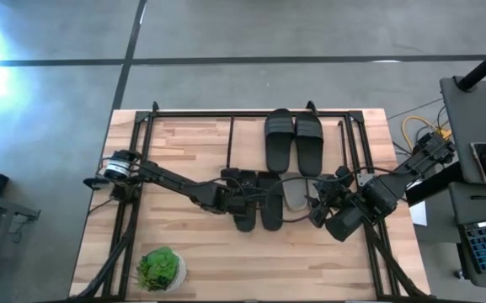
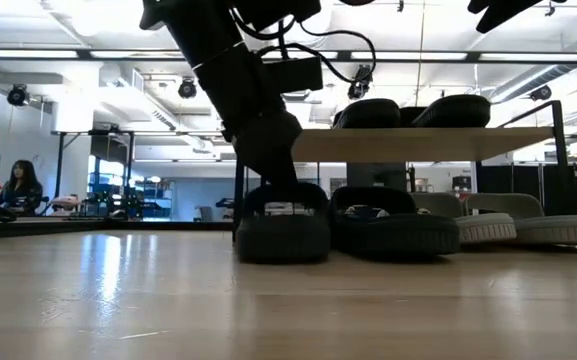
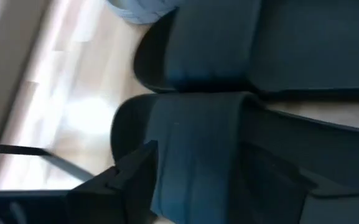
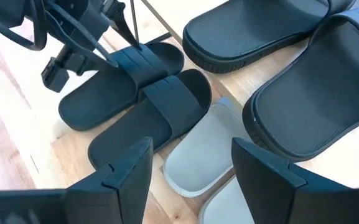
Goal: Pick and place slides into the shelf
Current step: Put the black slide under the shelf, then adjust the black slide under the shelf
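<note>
**Left gripper on the dark slide, right one waiting**

A pale wooden table (image 1: 200, 252) fills the middle of the high view, grey floor around it and a plant (image 1: 159, 268) at its lower left. The shelf (image 1: 251, 126) sits across the upper centre with one black pair (image 1: 294, 140) on its top board. Below that pair lie a dark pair (image 1: 258, 202) and, just beside it, a light grey pair (image 1: 296, 195) half under the board.

My left gripper (image 1: 236, 195) is down on the left dark slide (image 2: 282, 222); its fingers are half open and still opening. My right gripper (image 4: 188, 171) hangs half open and empty over the grey pair.

I judge these slides light, rubbery and bendy; the wide strap (image 4: 174, 99) looks the surest hold, since a sole edge would flex and slip.
</note>
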Robot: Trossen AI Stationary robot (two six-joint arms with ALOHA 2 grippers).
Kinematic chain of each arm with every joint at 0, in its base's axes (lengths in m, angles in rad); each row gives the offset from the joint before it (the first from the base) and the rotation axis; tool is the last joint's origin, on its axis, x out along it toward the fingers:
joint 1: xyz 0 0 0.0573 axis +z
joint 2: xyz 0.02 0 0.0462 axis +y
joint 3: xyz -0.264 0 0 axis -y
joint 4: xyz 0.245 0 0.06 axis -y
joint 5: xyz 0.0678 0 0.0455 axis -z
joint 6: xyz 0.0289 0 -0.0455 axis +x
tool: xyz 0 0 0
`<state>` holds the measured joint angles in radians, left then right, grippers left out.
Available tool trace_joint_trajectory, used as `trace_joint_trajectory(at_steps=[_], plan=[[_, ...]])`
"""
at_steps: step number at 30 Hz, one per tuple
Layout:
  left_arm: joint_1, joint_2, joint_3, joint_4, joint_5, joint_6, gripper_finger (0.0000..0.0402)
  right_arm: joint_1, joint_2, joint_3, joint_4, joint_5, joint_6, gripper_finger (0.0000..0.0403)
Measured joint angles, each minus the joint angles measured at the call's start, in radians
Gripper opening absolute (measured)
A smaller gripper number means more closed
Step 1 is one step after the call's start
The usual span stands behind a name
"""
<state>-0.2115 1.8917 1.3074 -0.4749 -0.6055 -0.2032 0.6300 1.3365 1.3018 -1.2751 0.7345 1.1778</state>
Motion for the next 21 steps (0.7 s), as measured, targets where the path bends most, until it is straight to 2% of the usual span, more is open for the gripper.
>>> trace_joint_trajectory(at_steps=[8, 14, 18, 21], plan=[[-0.018, -0.015, 0.026, 0.001, 0.085, 0.000, 0.0228, 0.000, 0.000, 0.000, -0.002, 0.000, -0.012, 0.0210], [-0.030, -0.049, 0.063, -0.001, 0.327, -0.013, 0.0228, 0.000, 0.000, 0.000, -0.002, -0.011, -0.012, 0.0210], [-0.035, -0.075, 0.062, -0.009, 0.472, -0.118, 0.0225, 0.000, 0.000, 0.000, 0.024, -0.116, 0.032, 0.0210], [-0.044, -0.096, 0.061, -0.021, 0.539, -0.185, 0.0205, 0.001, 0.005, -0.001, 0.077, -0.221, 0.063, 0.0210]])
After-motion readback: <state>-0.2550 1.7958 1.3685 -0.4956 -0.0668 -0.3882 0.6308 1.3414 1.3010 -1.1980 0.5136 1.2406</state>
